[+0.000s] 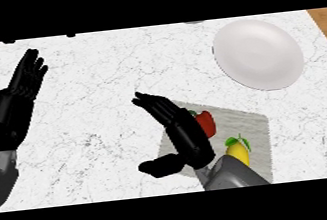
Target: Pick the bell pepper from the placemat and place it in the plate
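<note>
A: White marble counter (124,131), grey veining, fills most of the head view. Brown wood shows past its far left and far right corners.

B: Noted. What sits on it?

A: Grey placemat (250,123), lower right of centre, set at a slant. White plate (258,54) at far right, well apart from the mat, with bare marble between them.

B: The pepper?

A: Red bell pepper (205,121) with green stem, on the mat's left part, not on the plate. A yellow lemon-like fruit (237,153) with green leaves lies nearer the lower edge on the same mat.

B: Hands?

A: Right hand (179,130) just left of the pepper, fingers straight and apart from the thumb, which juts left; holding nothing. It partly hides the pepper, so contact cannot be told. Left hand (18,99) at the left edge, fingers up and spread loosely, resting, empty.

B: Room to move?

A: Wide stretch of marble between the two hands, and along the far side toward the plate. The plate's right rim lies close to the counter's right edge. Small dark shapes at the far edge, too clipped to name.
</note>
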Controlling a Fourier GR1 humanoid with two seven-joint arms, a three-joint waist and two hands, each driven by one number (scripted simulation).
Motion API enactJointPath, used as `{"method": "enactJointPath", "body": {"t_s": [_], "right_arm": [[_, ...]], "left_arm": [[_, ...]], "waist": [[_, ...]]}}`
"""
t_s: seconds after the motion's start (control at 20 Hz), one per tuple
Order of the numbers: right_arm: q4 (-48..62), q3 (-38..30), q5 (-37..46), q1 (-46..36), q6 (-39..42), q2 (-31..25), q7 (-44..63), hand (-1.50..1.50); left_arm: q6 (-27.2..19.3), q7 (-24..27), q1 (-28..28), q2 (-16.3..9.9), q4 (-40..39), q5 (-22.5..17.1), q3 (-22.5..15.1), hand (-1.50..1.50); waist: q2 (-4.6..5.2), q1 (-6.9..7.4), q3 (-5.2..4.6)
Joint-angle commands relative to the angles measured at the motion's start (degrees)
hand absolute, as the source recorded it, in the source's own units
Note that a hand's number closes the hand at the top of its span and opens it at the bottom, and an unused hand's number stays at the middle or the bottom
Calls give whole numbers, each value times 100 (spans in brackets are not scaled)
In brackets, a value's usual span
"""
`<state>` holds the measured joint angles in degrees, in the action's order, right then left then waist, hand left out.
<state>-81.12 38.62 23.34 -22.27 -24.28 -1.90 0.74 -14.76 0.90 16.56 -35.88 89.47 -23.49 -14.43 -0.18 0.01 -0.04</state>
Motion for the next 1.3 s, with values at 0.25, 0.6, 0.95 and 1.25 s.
{"method": "enactJointPath", "body": {"t_s": [0.25,0.6,0.95,1.25], "right_arm": [[-516,147,1165,-1039,1996,-1074,3135,-150],[-714,331,475,-1648,4360,-761,5252,-150],[-834,-140,154,-1671,5337,-853,5896,-150],[-553,-112,655,-1696,5345,-805,6012,-150]], "left_arm": [[161,47,-158,-51,-113,-30,164,0],[188,134,-207,45,-99,99,110,0],[284,-226,-106,51,152,160,341,0],[205,-404,-20,296,275,379,311,0]], "waist": [[-78,-111,-35],[-33,-12,-19],[-1,1,2],[-4,-2,3]]}}
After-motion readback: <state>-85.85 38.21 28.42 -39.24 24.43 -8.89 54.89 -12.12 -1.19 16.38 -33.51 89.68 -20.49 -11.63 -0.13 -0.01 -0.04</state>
